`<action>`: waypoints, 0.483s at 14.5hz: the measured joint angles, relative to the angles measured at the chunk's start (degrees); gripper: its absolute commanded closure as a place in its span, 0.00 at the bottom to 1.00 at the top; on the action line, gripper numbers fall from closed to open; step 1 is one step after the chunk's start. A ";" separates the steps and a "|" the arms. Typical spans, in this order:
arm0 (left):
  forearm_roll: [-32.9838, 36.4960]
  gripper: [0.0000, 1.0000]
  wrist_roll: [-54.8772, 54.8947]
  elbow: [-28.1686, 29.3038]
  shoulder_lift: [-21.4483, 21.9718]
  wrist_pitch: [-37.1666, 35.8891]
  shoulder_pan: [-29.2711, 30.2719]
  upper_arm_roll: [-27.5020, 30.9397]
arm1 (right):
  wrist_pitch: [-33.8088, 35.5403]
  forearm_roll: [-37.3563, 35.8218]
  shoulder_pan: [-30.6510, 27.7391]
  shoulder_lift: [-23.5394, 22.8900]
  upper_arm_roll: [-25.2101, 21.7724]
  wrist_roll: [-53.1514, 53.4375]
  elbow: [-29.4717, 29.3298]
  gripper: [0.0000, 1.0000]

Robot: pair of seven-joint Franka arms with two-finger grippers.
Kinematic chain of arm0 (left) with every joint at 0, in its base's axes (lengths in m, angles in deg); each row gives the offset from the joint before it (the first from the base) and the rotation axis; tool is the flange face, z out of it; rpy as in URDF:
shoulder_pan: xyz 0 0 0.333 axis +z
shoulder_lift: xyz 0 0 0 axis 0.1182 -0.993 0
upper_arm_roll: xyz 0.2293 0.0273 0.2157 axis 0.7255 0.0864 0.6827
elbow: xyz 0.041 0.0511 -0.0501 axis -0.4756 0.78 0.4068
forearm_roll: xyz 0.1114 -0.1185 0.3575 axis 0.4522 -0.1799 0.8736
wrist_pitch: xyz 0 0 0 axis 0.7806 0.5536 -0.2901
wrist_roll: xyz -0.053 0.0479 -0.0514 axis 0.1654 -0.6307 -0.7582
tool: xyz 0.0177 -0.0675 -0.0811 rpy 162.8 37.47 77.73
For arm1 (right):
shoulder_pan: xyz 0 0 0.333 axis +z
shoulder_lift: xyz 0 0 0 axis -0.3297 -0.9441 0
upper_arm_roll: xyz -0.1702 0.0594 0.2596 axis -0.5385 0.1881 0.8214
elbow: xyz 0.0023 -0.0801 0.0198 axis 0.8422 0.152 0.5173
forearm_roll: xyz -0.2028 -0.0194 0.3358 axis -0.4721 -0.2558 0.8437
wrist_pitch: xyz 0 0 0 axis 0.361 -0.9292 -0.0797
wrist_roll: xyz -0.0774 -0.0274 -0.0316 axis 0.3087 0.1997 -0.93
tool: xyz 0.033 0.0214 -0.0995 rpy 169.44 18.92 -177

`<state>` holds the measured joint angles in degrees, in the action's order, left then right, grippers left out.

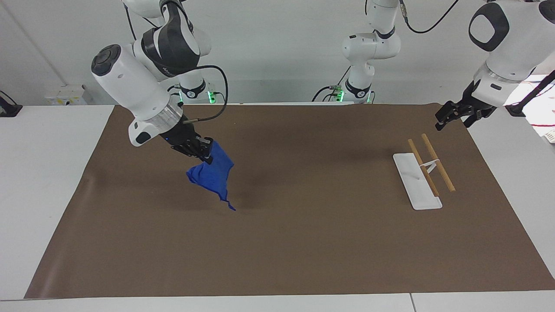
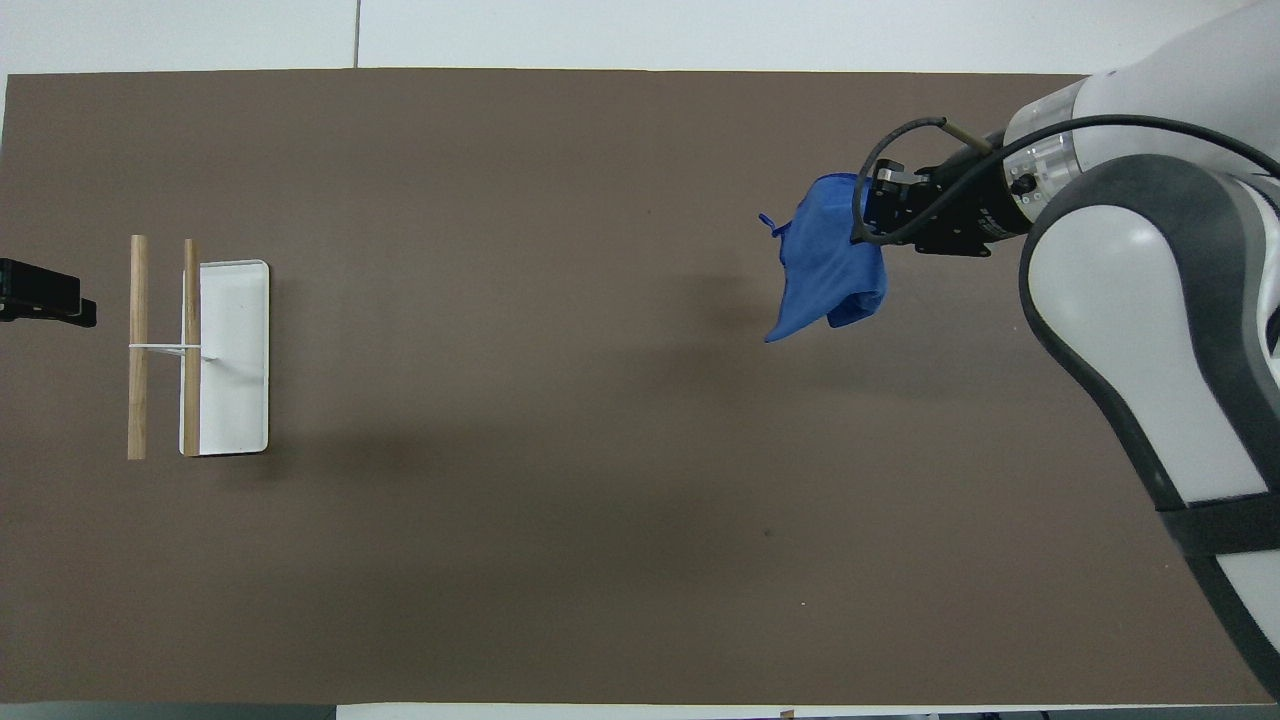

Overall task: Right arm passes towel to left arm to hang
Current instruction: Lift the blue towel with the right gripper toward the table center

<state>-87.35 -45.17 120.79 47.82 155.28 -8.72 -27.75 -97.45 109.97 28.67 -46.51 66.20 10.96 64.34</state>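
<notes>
A bright blue towel [image 1: 213, 173] above a plain brown mat [image 1: 303, 242]; white rack [image 1: 416, 182] with pale wooden rods [image 1: 438, 162].

A brown mat [image 1: 303, 242] covers a white table [image 1: 43, 173] before a pale wall [image 1: 269, 52].

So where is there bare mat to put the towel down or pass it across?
The wide brown mat between the towel, hanging from the shut right gripper, and the rack is bare. It is crowded only around the rack, where the open left gripper waits.
</notes>
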 measured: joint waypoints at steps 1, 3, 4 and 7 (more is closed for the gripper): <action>0.00 0.00 0.00 0.00 0.00 0.00 0.00 0.00 | -2.11 2.44 1.15 -0.79 0.02 2.83 -0.47 1.00; 0.00 0.00 0.00 0.00 0.00 0.00 0.00 0.00 | -7.98 5.94 4.87 -2.05 0.08 9.48 -0.52 1.00; 0.00 0.00 0.00 0.00 0.00 0.00 0.00 0.00 | -11.25 8.02 6.96 -2.66 0.10 13.36 -0.50 1.00; 0.00 0.00 0.00 0.00 0.00 0.00 0.00 0.00 | -19.92 17.05 11.37 -3.66 0.12 20.48 -0.49 1.00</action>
<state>-87.35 -45.17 120.79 47.82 155.28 -8.72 -27.75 -117.37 127.01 40.04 -50.16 66.32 31.44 63.85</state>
